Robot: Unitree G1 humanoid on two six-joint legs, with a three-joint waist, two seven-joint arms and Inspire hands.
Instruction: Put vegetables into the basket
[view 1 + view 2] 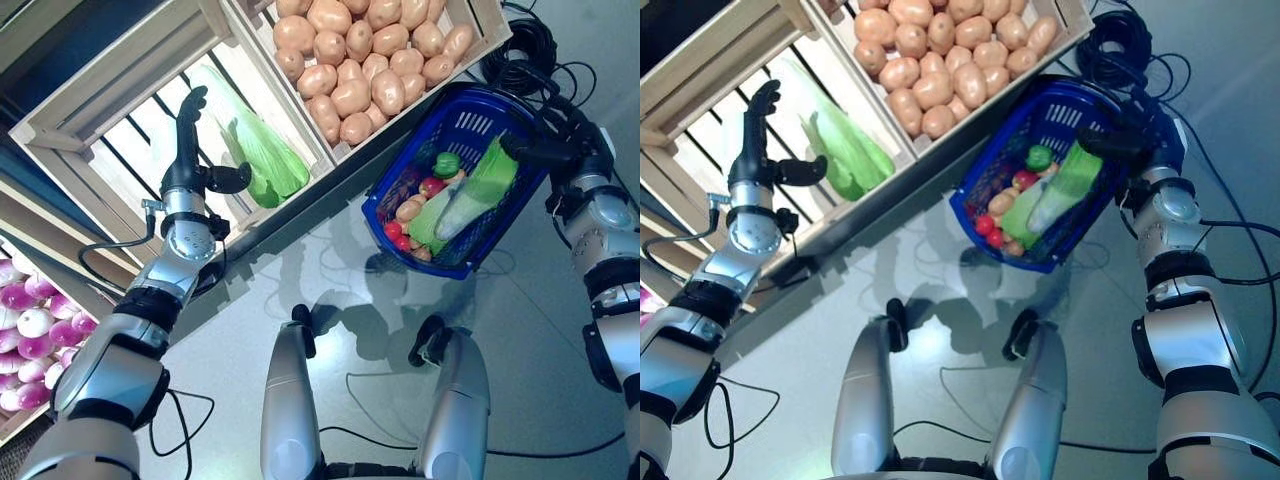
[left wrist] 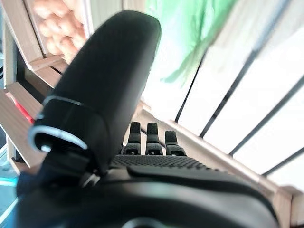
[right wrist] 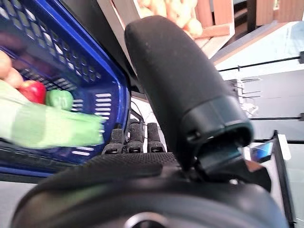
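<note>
The blue plastic basket (image 1: 455, 125) stands on the floor below the stand. In it lie a long pale green leafy vegetable (image 1: 470, 195), a small green pepper (image 1: 446, 163), red round vegetables (image 1: 432, 187) and brownish potatoes (image 1: 409, 210). My left hand (image 1: 190, 150) is open inside a slatted wooden crate (image 1: 120, 90), fingers straight, thumb pointing toward a green leafy vegetable (image 1: 262, 160) beside it, not touching. My right hand (image 1: 545, 150) is at the basket's far right rim with straight fingers, holding nothing; its wrist view shows the basket wall (image 3: 102, 90) and the leafy vegetable (image 3: 52, 130).
A wooden crate of potatoes (image 1: 360, 60) stands next to the left hand's crate, just above the basket. Purple-and-white round vegetables (image 1: 30, 320) fill a lower shelf at the left. Grey floor (image 1: 340, 270) lies in front of the stand.
</note>
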